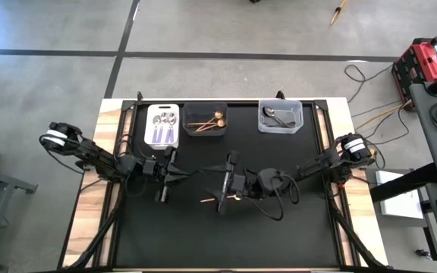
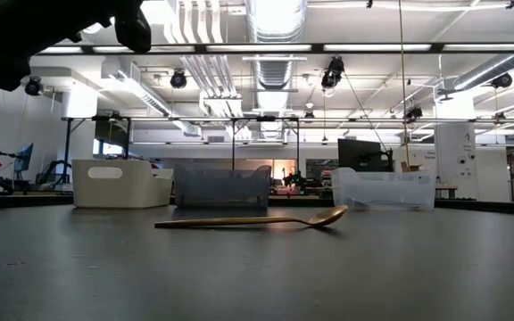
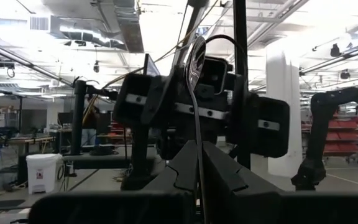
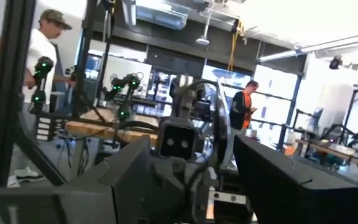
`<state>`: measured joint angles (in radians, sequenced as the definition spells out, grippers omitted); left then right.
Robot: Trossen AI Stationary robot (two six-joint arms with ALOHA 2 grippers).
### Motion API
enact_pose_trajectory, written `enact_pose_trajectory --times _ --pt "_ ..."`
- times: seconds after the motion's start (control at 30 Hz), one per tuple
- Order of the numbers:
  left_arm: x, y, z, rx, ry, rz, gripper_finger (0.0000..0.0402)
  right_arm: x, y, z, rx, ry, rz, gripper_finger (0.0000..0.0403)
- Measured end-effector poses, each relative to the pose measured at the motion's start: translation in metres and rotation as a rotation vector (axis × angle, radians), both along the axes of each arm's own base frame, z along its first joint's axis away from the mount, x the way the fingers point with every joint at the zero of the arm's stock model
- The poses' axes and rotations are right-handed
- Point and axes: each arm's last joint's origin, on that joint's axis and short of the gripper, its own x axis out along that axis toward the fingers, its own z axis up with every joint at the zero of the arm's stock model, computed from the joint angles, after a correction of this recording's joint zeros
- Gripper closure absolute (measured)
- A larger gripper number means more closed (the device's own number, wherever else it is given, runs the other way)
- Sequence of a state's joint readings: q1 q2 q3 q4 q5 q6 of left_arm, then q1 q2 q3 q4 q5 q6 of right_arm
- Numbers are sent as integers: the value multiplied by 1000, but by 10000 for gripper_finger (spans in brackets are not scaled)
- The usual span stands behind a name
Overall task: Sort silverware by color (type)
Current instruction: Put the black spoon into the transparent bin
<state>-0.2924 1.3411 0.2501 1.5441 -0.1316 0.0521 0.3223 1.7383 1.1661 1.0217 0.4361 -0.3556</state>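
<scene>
My left gripper [image 3: 197, 186] is shut on a slim silver spoon [image 3: 196, 106] above the middle of the black table mat [image 1: 279, 235]. In the high view this gripper [image 1: 180, 175] comes in from the left. My right gripper [image 1: 224, 182] faces it from the right, open wide. Its fingers [image 4: 272, 180] stand on either side of the spoon [image 4: 220, 124] and touch nothing. A gold spoon [image 2: 257, 219] lies flat on the mat below the grippers, where the high view also shows the gold spoon [image 1: 207, 200]. My left gripper pinches the spoon's handle [image 3: 198, 177] between its two fingers. The fingers come from the table's left and slant a little upward. The spoon sticks out past the fingertips with its bowl [image 3: 197, 53] at the free end, lifted clear of the table.
Three bins stand along the mat's far edge. The white bin [image 1: 163, 125] holds lilac-handled spoons, the dark bin [image 1: 205, 120] holds gold ones, and the clear bin [image 1: 280, 116] holds dark utensils. People stand in the room beyond the table [image 4: 42, 56].
</scene>
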Motion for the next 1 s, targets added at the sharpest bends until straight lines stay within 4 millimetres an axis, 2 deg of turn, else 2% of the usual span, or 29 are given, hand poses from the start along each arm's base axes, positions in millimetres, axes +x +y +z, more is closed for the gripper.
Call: enact_pose_trajectory --times 0.17,0.37,0.73,1.0 --pt "0 0 0 0 1 -1 401 1 1 5 -29 -19 29 182" --pt "0 0 0 1 5 0 401 1 1 8 -27 -31 30 219" --pt "0 -1 -1 8 11 -11 402 2 -1 8 -47 -26 9 382" --pt "1 -1 -2 -15 26 -18 400 1 -1 8 -40 -20 -9 389"
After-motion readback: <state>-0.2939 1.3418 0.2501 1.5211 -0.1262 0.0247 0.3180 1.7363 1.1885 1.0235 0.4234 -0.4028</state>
